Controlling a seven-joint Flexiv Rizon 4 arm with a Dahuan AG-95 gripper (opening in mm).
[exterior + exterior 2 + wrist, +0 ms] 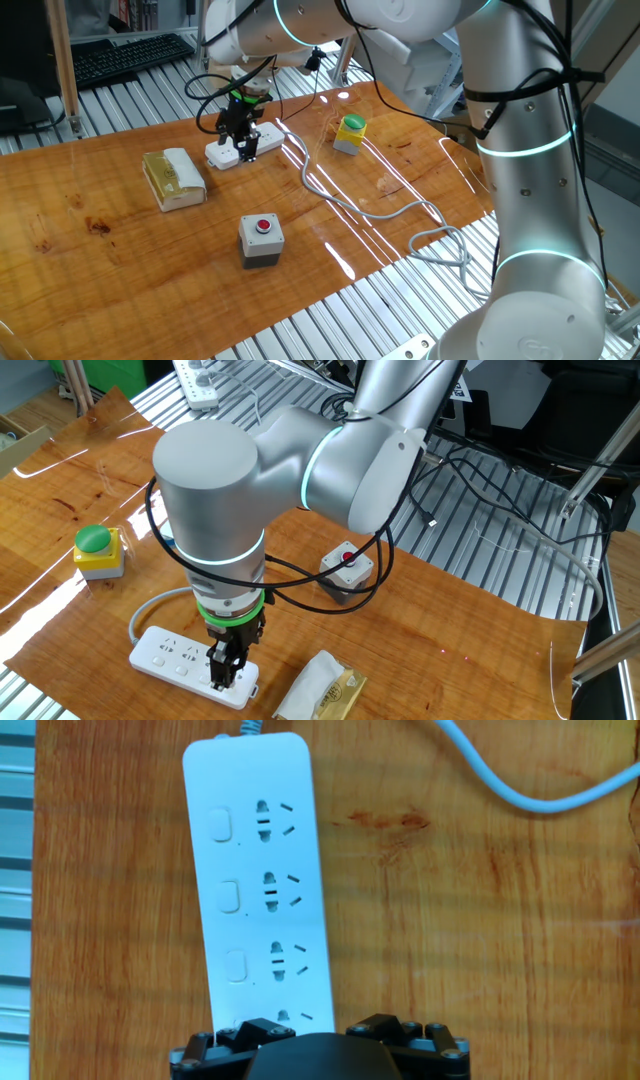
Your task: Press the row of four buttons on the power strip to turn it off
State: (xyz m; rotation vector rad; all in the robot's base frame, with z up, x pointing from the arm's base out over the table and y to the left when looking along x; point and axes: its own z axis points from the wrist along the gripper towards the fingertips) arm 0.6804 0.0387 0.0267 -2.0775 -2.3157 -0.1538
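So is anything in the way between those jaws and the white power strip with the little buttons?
Nothing visible is. The gripper hangs right over one end of the power strip, with no object between them. The red button box, the green button box and the wrapped block all sit off to the sides.

I have the arm (330, 450) folded over from its base, forearm level and the wrist (225, 585) turned straight down, its light rings glowing teal. My gripper (224, 672) points vertically, fingertips low at the surface beneath them. In the hand view I see only the black finger mounts (320, 1045) along the bottom edge. The jaws stand well open, though not fully, with nothing held between the fingers.
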